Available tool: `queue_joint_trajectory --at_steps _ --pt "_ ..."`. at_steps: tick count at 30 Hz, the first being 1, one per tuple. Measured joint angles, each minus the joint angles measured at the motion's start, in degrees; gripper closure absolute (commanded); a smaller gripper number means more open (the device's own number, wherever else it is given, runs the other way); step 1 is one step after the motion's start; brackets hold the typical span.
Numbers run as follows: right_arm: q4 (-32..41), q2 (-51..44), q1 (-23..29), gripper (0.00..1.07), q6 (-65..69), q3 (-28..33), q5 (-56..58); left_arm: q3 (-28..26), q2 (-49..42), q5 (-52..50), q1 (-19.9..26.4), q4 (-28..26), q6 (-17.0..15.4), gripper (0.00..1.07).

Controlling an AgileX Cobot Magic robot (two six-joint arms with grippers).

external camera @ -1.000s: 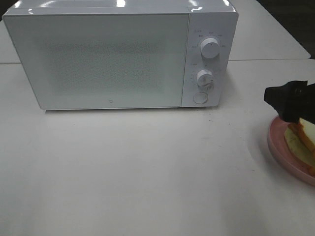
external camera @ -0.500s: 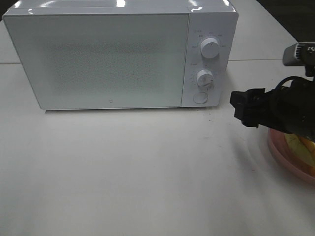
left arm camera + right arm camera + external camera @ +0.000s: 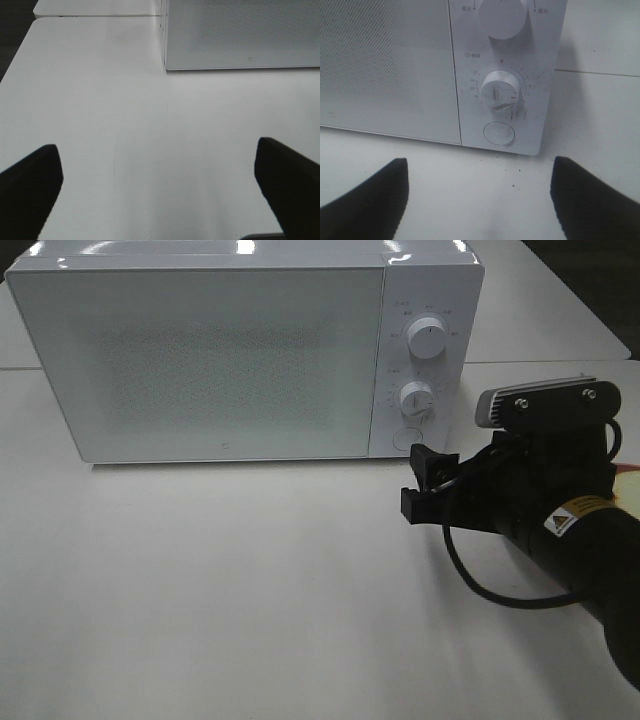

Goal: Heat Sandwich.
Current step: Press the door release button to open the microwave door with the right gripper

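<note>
R hand (image 3: pixel 418 480) open, empty, near microwave (image 3: pixel 220 360) round btn (image 3: pixel 406 438), not touching.

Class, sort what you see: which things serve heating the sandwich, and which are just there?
Serving the job: microwave, its round button, right hand.
Just there: left hand, rear table.
The sandwich cannot be made out.

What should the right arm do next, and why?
Probably ease the right gripper forward to press the round button below the lower dial. The microwave door is shut, the gripper is empty with its jaws apart, and it sits just in front of that button, which looks like the door release.
</note>
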Motion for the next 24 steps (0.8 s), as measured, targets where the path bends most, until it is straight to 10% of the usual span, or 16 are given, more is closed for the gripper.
queue_joint_trajectory --at_steps 24 --pt "6.2 6.4 2.0 0.31 9.9 -2.8 -3.2 0.0 0.0 0.0 0.0 0.0 0.0 0.05"
